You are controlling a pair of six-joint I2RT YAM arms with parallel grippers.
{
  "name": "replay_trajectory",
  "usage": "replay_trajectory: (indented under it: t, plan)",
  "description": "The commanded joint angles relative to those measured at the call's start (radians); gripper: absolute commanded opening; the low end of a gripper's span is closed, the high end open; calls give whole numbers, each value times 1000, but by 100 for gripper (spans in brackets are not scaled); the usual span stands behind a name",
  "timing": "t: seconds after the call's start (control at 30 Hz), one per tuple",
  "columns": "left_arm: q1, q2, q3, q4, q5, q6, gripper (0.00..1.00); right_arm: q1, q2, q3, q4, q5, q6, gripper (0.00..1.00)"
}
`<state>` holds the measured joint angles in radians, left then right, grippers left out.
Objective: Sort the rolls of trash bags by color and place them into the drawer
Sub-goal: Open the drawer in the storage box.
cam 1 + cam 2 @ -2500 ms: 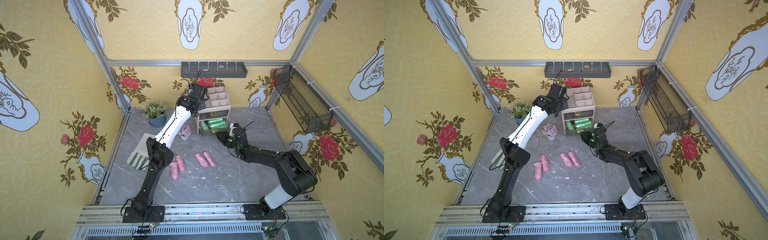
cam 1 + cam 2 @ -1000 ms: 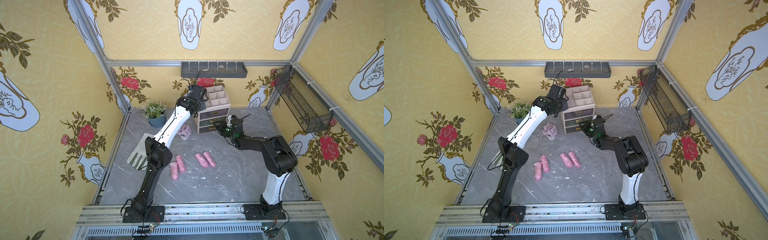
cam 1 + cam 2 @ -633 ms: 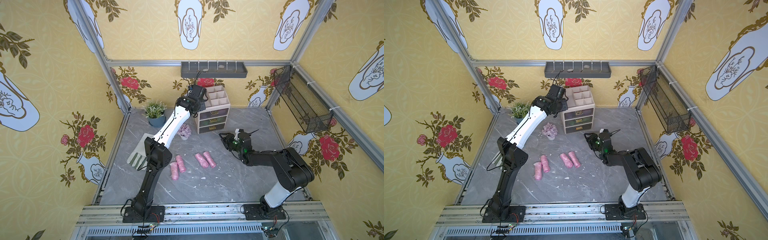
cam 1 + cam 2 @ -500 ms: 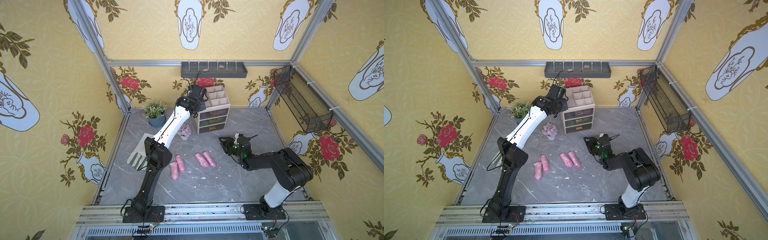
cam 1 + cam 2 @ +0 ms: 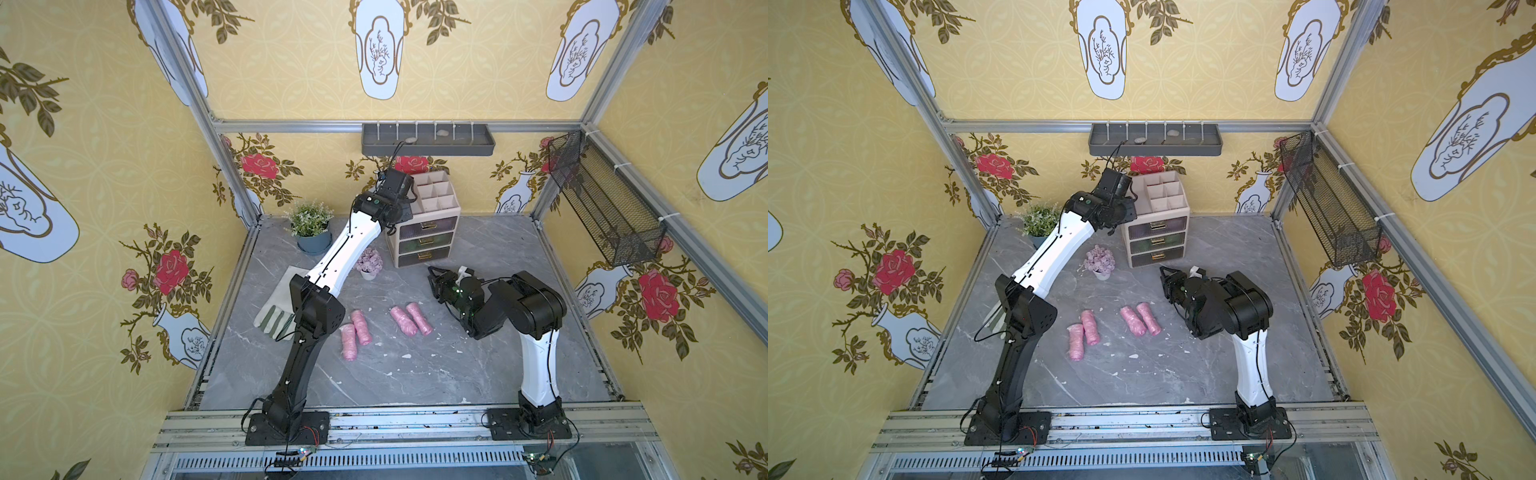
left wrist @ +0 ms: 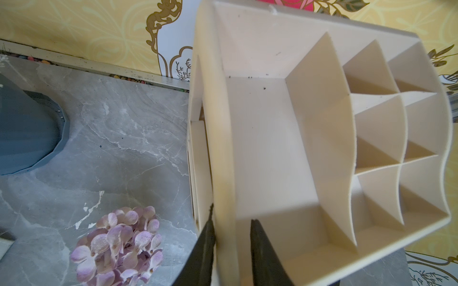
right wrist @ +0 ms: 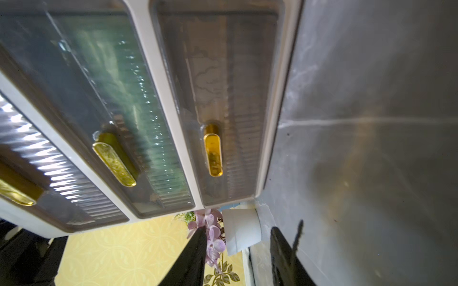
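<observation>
Pink rolls of trash bags (image 5: pixel 360 328), four in two pairs, lie at the centre of both top views on the grey marble table (image 5: pixel 415 374), below the three-drawer cabinet (image 5: pixel 424 239), whose drawers are all closed. Your right gripper (image 5: pixel 433 277) sits right of the rolls, near the cabinet's lower right corner. In the left wrist view, your left gripper (image 6: pixel 231 222) stands part open around the cabinet's top tray wall, one finger on each side, with lilac flowers (image 6: pixel 119 245) nearby. In the right wrist view, your right gripper's fingers stand apart, holding nothing, and face the bottom drawer (image 7: pixel 235 99). Green shows through the middle drawer (image 7: pixel 111 99).
</observation>
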<state>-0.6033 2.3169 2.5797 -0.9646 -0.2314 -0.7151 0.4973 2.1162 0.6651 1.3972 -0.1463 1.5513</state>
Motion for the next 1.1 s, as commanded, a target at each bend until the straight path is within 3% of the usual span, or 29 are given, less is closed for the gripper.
replay_trajectory:
  t: [0.0,0.33,0.83,1.07]
  plan:
    - [-3,20,1,-46,18,11,27,1,11,32,65,41,5,43]
    - [-1,30,-4,-39,14,15,26,-5,45,97,-34,96,2,39]
    - [8,29,-13,-46,27,28,21,-42,61,164,-78,30,-8,38]
    - [10,36,3,-59,34,40,13,-45,65,197,-103,11,-14,38]
